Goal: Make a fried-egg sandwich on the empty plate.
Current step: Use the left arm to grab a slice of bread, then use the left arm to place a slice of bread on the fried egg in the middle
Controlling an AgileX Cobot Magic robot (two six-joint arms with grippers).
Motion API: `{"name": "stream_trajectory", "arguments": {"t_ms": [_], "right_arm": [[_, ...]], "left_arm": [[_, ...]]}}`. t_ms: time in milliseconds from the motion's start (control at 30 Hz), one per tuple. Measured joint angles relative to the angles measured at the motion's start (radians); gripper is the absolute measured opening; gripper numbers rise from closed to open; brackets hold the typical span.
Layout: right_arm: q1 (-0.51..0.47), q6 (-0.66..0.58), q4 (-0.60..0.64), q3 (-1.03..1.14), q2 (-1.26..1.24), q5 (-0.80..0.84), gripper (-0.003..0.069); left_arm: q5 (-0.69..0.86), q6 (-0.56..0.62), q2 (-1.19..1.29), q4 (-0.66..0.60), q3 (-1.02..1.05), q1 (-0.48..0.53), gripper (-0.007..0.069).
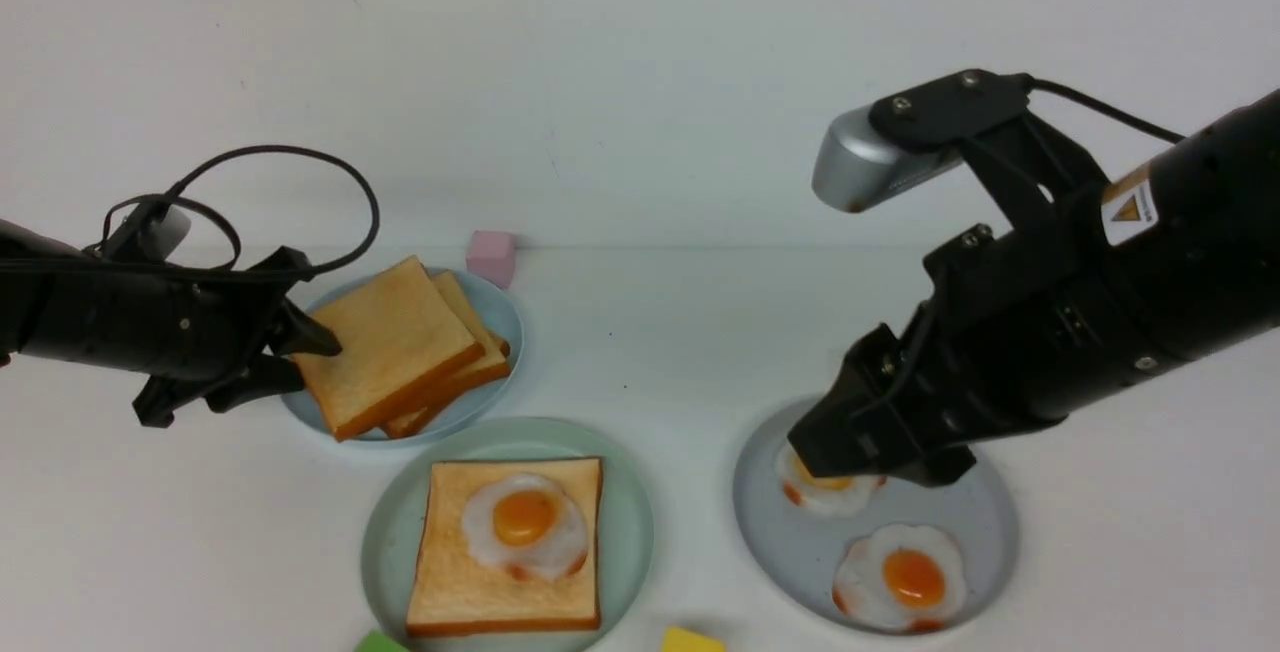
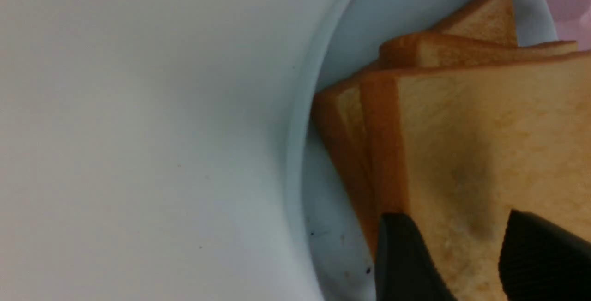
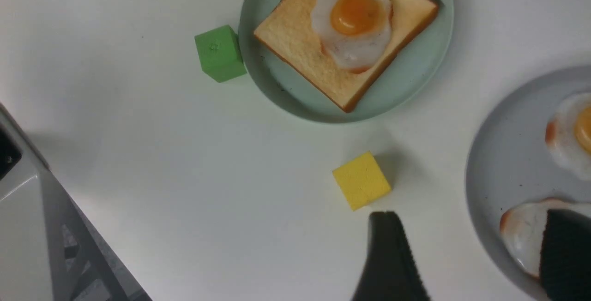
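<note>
Plate [image 1: 628,532]: round, pale mint-green, low rim, on white table, front centre. No longer empty.
Toast slice [image 1: 465,577]: square, golden, darker brown crust, flat on plate, fills most of it, edges roughly square to the front view.
Fried egg [image 1: 525,524]: flat, white, orange yolk, browned rim, on top of slice, toward its far right corner.
Second toast slice [image 1: 390,347]: same look, tilted, on top of stack [image 1: 480,362] on light-blue plate [image 1: 500,317], back left of the mint plate.

Three plates [image 1: 385,532], three eggs [image 1: 523,522], three cubes [image 1: 490,257], several toasts [image 1: 385,342].
</note>
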Motion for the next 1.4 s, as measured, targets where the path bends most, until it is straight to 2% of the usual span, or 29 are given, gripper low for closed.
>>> {"name": "stream_trajectory", "arguments": {"t_ms": [367,467,567,733,800,900,1033,1200,1300,1400], "right_arm": [[0.0,0.0,0.0,0.0,0.0,0.004,0.0444],[0.0,0.0,0.001,0.0,0.0,0.004,0.0444],[0.0,0.0,0.001,0.0,0.0,0.004,0.0444],[0.0,0.0,0.001,0.0,0.0,0.004,0.0444],[0.0,0.0,0.001,0.0,-0.003,0.008,0.0444],[0.0,0.0,0.001,0.0,-0.014,0.012,0.0444],[0.0,0.0,0.0,0.0,-0.033,0.019,0.0444],[0.0,0.0,-0.003,0.0,-0.033,0.029,0.0444],[0.0,0.0,-0.008,0.0,-0.033,0.029,0.0444],[0.0,0.0,-0.008,0.0,-0.033,0.023,0.0444]], "left_arm": [[-0.001,0.007,0.009,-0.001,0.0,0.0,0.0315],[-0.001,0.029,0.01,-0.001,0.0,0.0,0.0285],[-0.001,0.049,0.01,-0.001,0.0,0.0,0.022],[0.003,0.055,0.006,0.004,0.0,0.0,0.0043],[0.021,0.059,-0.01,0.017,0.0,0.0,0.0009],[0.055,0.089,-0.05,0.031,0.0,0.0,0.0009],[0.219,0.208,-0.15,0.041,0.01,0.0,0.0009],[0.314,0.279,-0.199,-0.004,0.131,-0.003,0.0009],[0.309,0.377,-0.198,-0.053,0.216,-0.039,0.0009],[0.285,0.412,-0.195,-0.066,0.238,-0.094,0.0009]]}}
